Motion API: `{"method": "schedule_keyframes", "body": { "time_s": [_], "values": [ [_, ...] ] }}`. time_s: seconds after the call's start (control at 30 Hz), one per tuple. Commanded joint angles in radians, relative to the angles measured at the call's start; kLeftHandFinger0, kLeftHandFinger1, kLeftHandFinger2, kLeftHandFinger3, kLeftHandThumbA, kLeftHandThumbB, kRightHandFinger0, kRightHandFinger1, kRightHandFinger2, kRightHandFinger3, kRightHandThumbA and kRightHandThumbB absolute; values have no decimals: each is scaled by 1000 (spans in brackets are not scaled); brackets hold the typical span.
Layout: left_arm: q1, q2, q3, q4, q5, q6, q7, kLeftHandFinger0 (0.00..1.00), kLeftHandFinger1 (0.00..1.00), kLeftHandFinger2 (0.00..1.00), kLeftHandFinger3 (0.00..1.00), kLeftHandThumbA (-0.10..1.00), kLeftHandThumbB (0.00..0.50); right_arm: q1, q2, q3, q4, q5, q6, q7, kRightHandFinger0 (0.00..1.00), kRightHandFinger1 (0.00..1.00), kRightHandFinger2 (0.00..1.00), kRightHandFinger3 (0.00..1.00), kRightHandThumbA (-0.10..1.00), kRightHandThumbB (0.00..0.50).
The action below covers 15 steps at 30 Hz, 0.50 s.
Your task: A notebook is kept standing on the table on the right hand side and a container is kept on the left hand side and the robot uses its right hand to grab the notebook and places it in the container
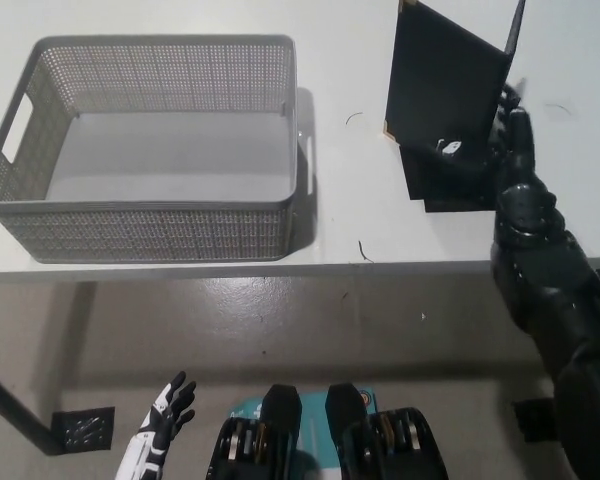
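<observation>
The black notebook (442,85) stands upright on the white table at the back right, its covers in a narrow V. My black right hand (502,140) is open at its lower right part. The thumb lies on the front cover and the other fingers (517,118) press the outer cover from behind. The grey mesh container (150,235) sits at the left of the table, with nothing inside it. My white left hand (165,412) hangs low at the lower left, below the table's edge, with its fingers spread and nothing in it.
A black patch (460,190) lies on the table under the notebook. The table's front edge (280,268) runs across the middle of the picture, with grey floor below it. About a hand's width of bare table separates the container and the notebook.
</observation>
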Motion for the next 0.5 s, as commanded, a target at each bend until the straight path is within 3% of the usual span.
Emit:
{"method": "schedule_keyframes", "body": {
  "time_s": [0.0, 0.03, 0.07, 0.1, 0.13, 0.17, 0.23, 0.33, 0.47],
  "values": [
    [12, -5, -8, -1, -5, -77, -3, 1000, 1000, 1000, 1000, 1000, 251, -116, -17, -58, 53, 85, -34, -118, 203, 204, 362, 771, 637, 481],
    [12, -3, -8, 4, -7, -84, -4, 1000, 1000, 1000, 1000, 1000, 259, -128, -15, -77, 62, 100, -27, -148, 41, 43, 146, 359, 406, 386],
    [16, 0, -7, 8, -5, -80, -4, 1000, 1000, 1000, 1000, 1000, 271, -134, -13, -95, 63, 114, -46, -157, 2, 2, 24, 51, 142, 240],
    [9, 4, -3, 8, -6, -74, -4, 1000, 1000, 1000, 1000, 1000, 280, -141, -10, -101, 65, 119, -60, -151, 0, 0, 124, 48, -78, 225],
    [10, 4, -2, 13, -4, -72, -3, 1000, 1000, 1000, 1000, 1000, 276, -136, -4, -115, 51, 134, -98, -120, 0, 27, 294, 222, -99, 180],
    [10, 4, -2, 14, -4, -73, -3, 1000, 1000, 1000, 1000, 1000, 276, -137, -1, -122, 49, 140, -107, -109, 0, 61, 416, 373, -100, 174],
    [13, 6, -3, 12, 4, -68, -3, 1000, 1000, 1000, 1000, 1000, 247, -144, 8, -139, 33, 159, -112, -89, 0, 148, 575, 536, -100, 161],
    [18, 4, -4, 13, 16, -77, 2, 1000, 1000, 1000, 1000, 1000, 230, -141, 22, -127, -23, 150, -120, -81, 0, 135, 550, 634, -100, 124],
    [15, 2, -3, 19, 26, -74, 7, 1000, 1000, 1000, 1000, 1000, 240, -127, 41, -96, -151, 135, -133, -81, 0, 140, 535, 665, -100, 101]
  ]
}}
